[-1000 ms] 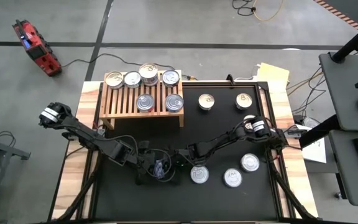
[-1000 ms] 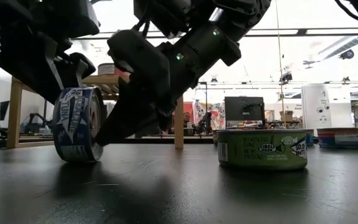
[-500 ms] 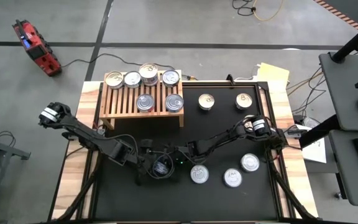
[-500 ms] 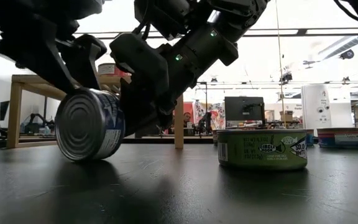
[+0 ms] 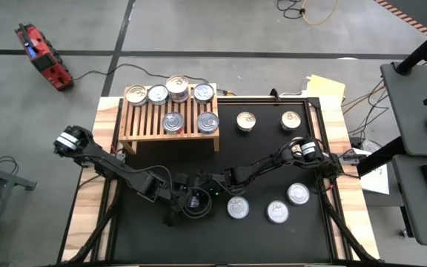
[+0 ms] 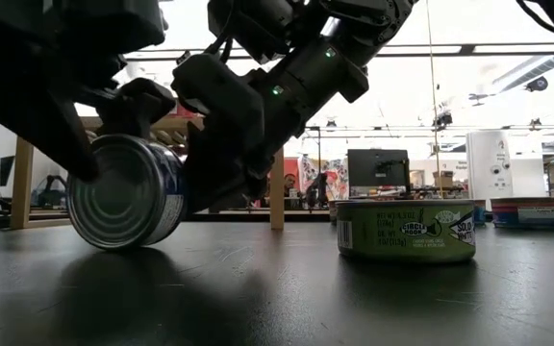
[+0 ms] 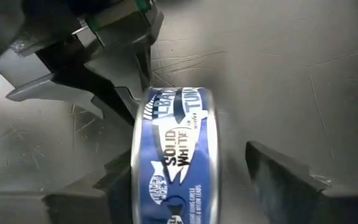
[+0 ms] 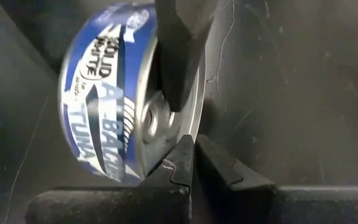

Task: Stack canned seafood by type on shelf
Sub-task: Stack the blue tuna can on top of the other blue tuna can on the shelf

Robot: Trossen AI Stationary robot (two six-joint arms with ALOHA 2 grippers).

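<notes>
A blue-labelled tuna can (image 7: 176, 155) stands on its rim on the black mat, near the middle of the table (image 5: 193, 199). In the low view its ringed flat bottom (image 6: 113, 204) faces the near edge. My left gripper (image 7: 185, 168) is open and straddles the can across its thickness. My right gripper (image 8: 194, 146) is shut and comes in from the right at the can's lid side. The light-wood shelf (image 5: 143, 122) stands at the far left with several cans on its slats. My left gripper has one finger (image 8: 179, 56) lying across the can's lid face (image 8: 157, 115), coming slanting down from the left. Its other finger (image 7: 284, 180) stands clear of the can's bottom face, with a gap between them. My right gripper presses its shut fingertips (image 8: 188, 155) against the lid's rim (image 8: 174, 149), low near the mat, slanting down from the right. The can leans on its rim.
Two gold-lidded cans (image 5: 247, 121) (image 5: 291, 119) lie flat to the right of the shelf. Three silver-lidded ones (image 5: 237, 208) (image 5: 277, 212) (image 5: 298, 194) lie near the right front. A green-labelled can (image 6: 407, 231) sits flat to the right of the arms.
The tuna can has turned about on its rim: its blue label faced the near edge, and now its flat bottom does. It stays on the mat, shifted slightly left. My left gripper has rolled and moved along with it.
</notes>
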